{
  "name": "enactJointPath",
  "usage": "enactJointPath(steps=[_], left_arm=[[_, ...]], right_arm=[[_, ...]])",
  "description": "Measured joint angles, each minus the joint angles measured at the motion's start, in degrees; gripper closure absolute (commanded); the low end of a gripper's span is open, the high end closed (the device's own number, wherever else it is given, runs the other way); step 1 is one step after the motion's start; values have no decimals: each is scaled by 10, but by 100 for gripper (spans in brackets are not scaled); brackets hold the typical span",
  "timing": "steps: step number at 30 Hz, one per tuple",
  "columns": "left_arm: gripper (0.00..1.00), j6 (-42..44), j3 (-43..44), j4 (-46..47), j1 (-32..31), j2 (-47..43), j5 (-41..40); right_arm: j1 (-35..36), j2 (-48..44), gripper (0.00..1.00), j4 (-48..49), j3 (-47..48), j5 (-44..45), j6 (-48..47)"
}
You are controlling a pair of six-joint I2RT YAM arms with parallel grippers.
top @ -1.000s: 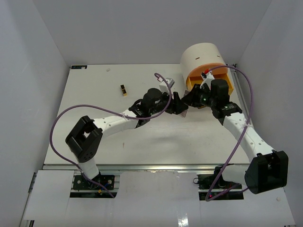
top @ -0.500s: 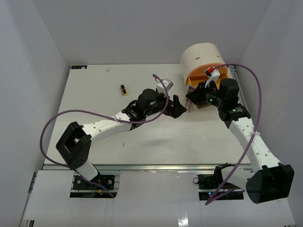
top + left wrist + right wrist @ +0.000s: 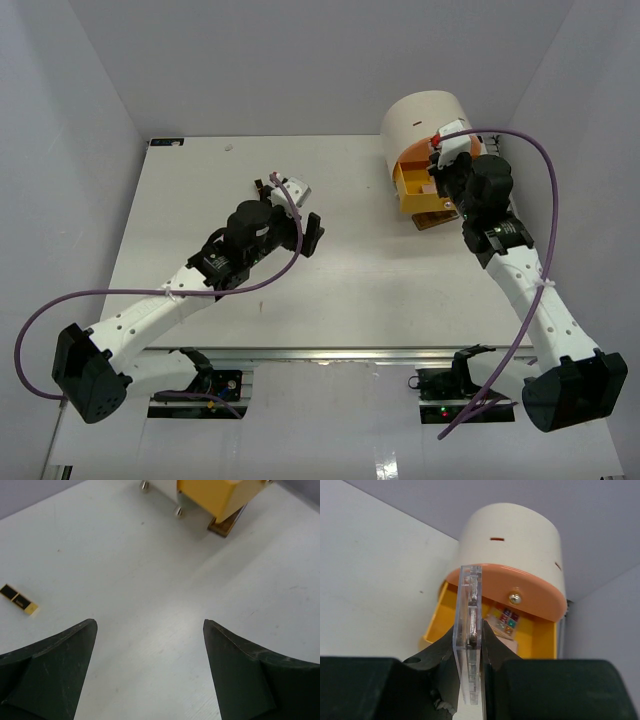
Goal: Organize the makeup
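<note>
My right gripper [image 3: 472, 630] is shut on a flat clear-cased palette [image 3: 469, 610], held upright and edge-on just in front of the open yellow drawer [image 3: 542, 637]. A multicoloured palette [image 3: 507, 620] lies inside that drawer. From above, the right gripper [image 3: 440, 178] hangs over the yellow drawer [image 3: 410, 186]. My left gripper [image 3: 149, 625] stands wide open over bare table with nothing between its fingers; from above, the left gripper [image 3: 308, 232] is mid-table. A black-and-gold lipstick tube [image 3: 19, 600] lies to its left. A brown palette [image 3: 227, 524] lies under the drawer's corner.
The round cream drawer unit [image 3: 425, 118] stands at the back right, its orange drawer front [image 3: 505, 585] above the yellow one. Its small metal feet [image 3: 178, 511] rest on the white table [image 3: 200, 200]. Grey walls enclose the table on three sides.
My left gripper opened fully and drew back left, away from the drawer unit. My right gripper carried the palette up and right toward the yellow drawer.
</note>
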Motion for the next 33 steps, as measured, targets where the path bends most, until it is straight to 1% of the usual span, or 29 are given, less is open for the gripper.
enactJointPath(steps=[3, 6, 8, 9, 11, 12, 14, 15, 17, 21, 25, 28, 33], left_arm=[[2, 23, -31, -22, 4, -7, -22], [2, 34, -45, -32, 5, -12, -30], [2, 39, -47, -33, 6, -16, -33], [2, 41, -47, -32, 7, -18, -33], [2, 42, -47, -32, 10, -20, -34], [2, 42, -47, -32, 11, -21, -34], [2, 43, -47, -32, 13, -22, -34], [2, 43, -47, -32, 13, -22, -34], [2, 43, -47, -32, 15, -22, -35], [2, 43, -47, -32, 19, -22, -35], [2, 42, -47, -32, 19, -22, -34], [2, 42, -47, -32, 21, -22, -34], [2, 39, -47, -32, 26, -23, -28]], right_arm=[[9, 28, 89, 48, -22, 70, -55], [13, 69, 86, 93, -37, 119, -105], [13, 95, 83, 119, -42, 143, -138], [13, 107, 80, 131, -43, 152, -154], [13, 134, 68, 165, -43, 167, -187], [13, 146, 61, 180, -43, 172, -200], [13, 167, 36, 203, -43, 178, -223], [13, 176, 28, 211, -43, 179, -233], [13, 187, 20, 216, -43, 179, -246], [13, 190, 9, 208, -41, 160, -246], [13, 182, 2, 168, -31, 123, -218], [12, 132, 6, 104, -29, 53, -196], [11, 15, 5, 42, -22, -80, -157]])
